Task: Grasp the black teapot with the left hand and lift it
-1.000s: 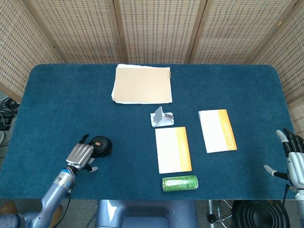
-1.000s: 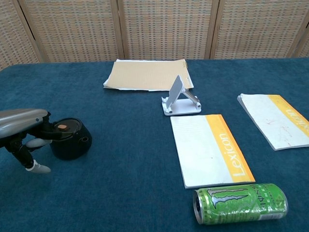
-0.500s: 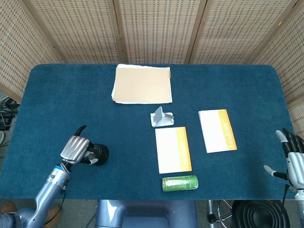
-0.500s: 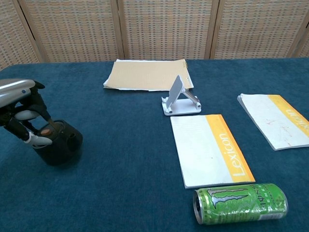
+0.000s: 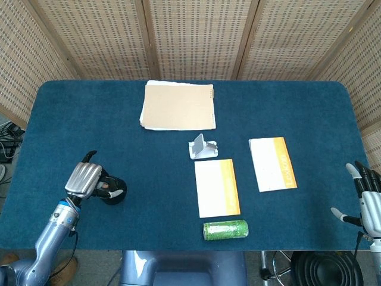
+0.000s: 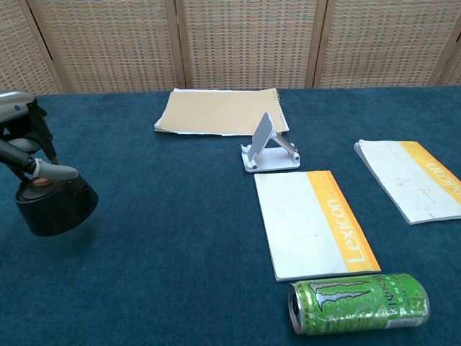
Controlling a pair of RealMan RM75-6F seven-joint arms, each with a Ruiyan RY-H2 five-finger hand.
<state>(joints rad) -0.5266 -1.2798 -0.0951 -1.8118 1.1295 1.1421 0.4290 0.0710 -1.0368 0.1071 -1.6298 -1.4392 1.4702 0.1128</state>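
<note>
We see the left hand (image 5: 86, 180) at the near left part of the table (image 5: 71, 119), with its fingers curled down over the top of the teapot (image 5: 113, 192). In the head view the teapot shows as a dark round body just to the right of the hand, partly covered by it. In the chest view the left hand (image 6: 21, 148) sits directly above the teapot (image 6: 55, 207), and the fingers (image 6: 54, 171) grip the top of the pot around its lid. The hand holds the teapot. In the chest view the teapot's body appears tilted, and we cannot tell whether its base touches the cloth.

The right hand (image 5: 370, 202) shows only in the head view, at the far right, over the right edge of the table. Its fingers are straight and spread, and it holds nothing.

Well apart from the teapot, at the middle of the table, we note a white stand (image 6: 268, 148), two pads with orange edges, one near the centre (image 6: 313, 220) and one at the right (image 6: 410, 176), and a green can (image 6: 358, 303) lying on its side near the front edge. A brown notebook (image 6: 220, 112) lies toward the back of the table.
</note>
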